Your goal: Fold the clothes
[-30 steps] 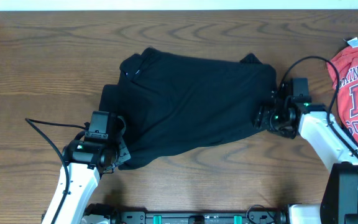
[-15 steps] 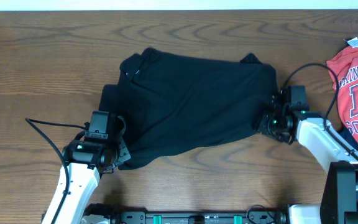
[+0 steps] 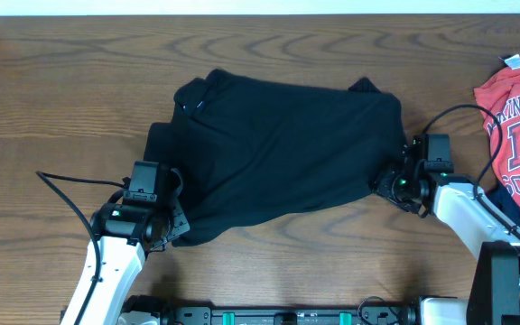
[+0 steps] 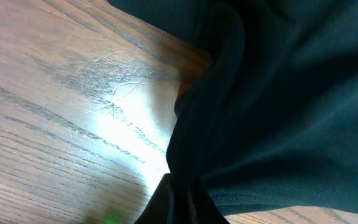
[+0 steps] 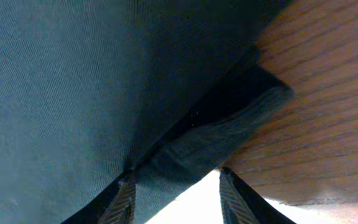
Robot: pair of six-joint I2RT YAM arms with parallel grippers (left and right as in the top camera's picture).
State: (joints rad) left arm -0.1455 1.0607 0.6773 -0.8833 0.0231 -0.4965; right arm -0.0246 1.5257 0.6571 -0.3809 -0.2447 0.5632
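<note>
Black, finely ribbed fabric is gathered into a narrow bunch and clamped in the left jaws, which are closed together on it at the bottom edge of the left wrist view. The right jaws are seen standing apart: two dark fingers (image 5: 122, 196) are spread, and a thick folded hem (image 5: 229, 134) of the same fabric lies between them, touched by one finger while pale wood shows beside the other.

Both pieces of cloth belong to one black T-shirt (image 3: 278, 162), which is spread limp in the middle of the tabletop (image 3: 61, 90). Its long axis runs left to right across the wood, slightly tilted. The neck end, marked by a small white label (image 3: 193, 106), is turned toward the far left corner. The left jaws are set at the shirt's near left corner and the right jaws at its right edge. The surface is soft and matte, with loose creases and an uneven, curved near edge.

The tabletop is brown wood with a strong wavy grain. Two white arms are counted, the left arm (image 3: 106, 271) and the right arm (image 3: 463, 199), each trailing a black cable. One red T-shirt (image 3: 513, 135) with white lettering lies at the right edge, well apart from the black one.
</note>
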